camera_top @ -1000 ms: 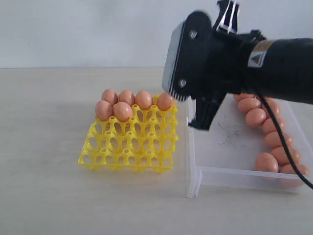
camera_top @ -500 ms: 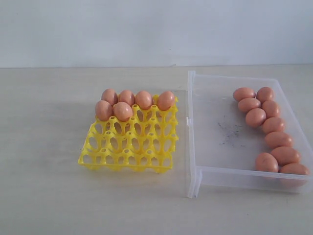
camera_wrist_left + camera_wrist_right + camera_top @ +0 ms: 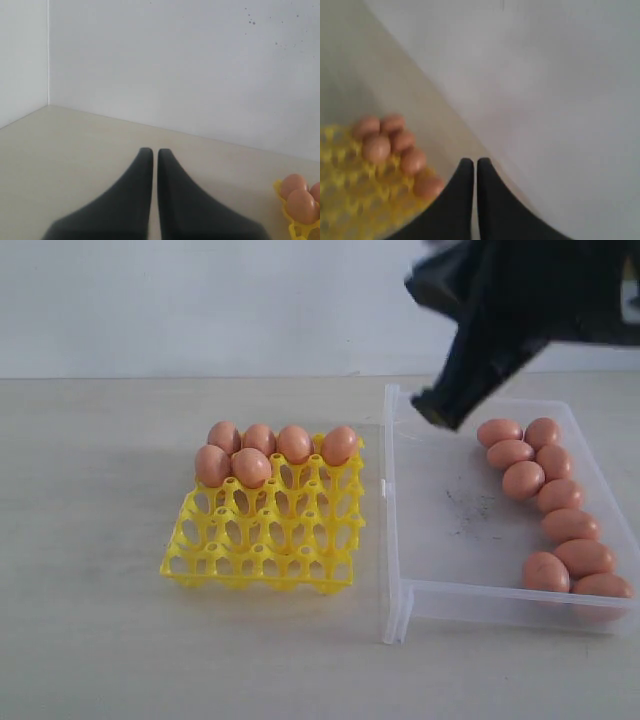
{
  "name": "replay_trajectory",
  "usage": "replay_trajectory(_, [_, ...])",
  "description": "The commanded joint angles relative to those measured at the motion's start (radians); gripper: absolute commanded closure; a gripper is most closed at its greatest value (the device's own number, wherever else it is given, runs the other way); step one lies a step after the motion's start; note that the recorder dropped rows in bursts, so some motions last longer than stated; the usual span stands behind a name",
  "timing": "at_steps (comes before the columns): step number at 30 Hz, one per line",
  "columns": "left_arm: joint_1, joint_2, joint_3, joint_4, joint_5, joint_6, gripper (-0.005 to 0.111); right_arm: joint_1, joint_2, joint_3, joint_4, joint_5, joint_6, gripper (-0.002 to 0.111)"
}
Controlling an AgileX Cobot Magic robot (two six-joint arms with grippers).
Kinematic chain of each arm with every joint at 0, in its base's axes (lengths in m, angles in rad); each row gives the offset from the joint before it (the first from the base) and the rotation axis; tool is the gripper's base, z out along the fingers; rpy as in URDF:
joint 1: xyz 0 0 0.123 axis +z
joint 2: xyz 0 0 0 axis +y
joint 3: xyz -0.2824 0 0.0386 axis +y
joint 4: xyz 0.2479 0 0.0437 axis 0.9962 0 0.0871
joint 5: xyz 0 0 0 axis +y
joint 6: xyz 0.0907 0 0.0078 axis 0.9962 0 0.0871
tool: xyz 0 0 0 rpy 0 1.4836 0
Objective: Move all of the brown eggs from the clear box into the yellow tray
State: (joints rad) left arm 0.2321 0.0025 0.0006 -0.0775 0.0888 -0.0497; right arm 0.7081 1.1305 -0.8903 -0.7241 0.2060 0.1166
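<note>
Ten brown eggs (image 3: 558, 496) are lying loose on their sides along the right wall of the clear box (image 3: 440, 540), touching one another in a crooked line. Six more are sitting in the back cups of the yellow tray (image 3: 270, 545), which is standing just left of the box on the bench (image 3: 100, 640). The right hand (image 3: 474, 165) is hanging above the box's far left corner, or so it seems, since the outside view is showing it only as a dark blur. Its fingers are pressed together with nothing between them. The left hand (image 3: 154, 152) is idling off to the side, fingers likewise together and empty. Judging the eggs: they are looking light, rigid, smooth and probably thin-shelled, so they are likely to be rolling at any sideways nudge and slipping out of a pinch placed near an end. The best hold is looking like one across the short waist, fingers straddling the widest part from above and closing gently. Neighbours are crowding most eggs, so an egg at the end of the line is offering the freest finger room. The box is looking light enough to slide if pushed.
</note>
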Motion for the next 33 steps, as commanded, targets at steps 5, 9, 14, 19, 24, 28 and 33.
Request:
replay_trajectory(5, [0.002,-0.002,-0.001,-0.009,-0.013,-0.009,0.103,0.000,0.016,0.030,0.547,0.179,-0.530,0.109])
replay_trajectory(9, [0.002,-0.002,-0.001,-0.009,-0.013,-0.009,0.103,0.000,-0.113,0.114,0.545,0.200,-0.530,0.109])
replay_trajectory(14, [0.002,-0.002,-0.001,-0.009,-0.013,-0.009,0.103,0.000,-0.230,0.121,0.498,0.667,-0.320,0.109])
replay_trajectory(19, [0.002,-0.002,-0.001,-0.009,-0.013,-0.009,0.103,0.000,-0.179,0.112,0.625,1.015,-0.403,0.109])
replay_trajectory(24, [0.002,-0.002,-0.001,-0.009,-0.013,-0.009,0.103,-0.001,-0.165,0.115,0.634,1.015,-0.496,0.109])
replay_trajectory(28, [0.002,-0.002,-0.001,-0.009,-0.013,-0.009,0.103,-0.001,-0.210,0.128,0.487,1.015,-0.382,0.109])
replay_trajectory(33, [0.002,-0.002,-0.001,-0.009,-0.013,-0.009,0.103,-0.001,-0.508,0.251,0.400,0.995,-0.313,0.109])
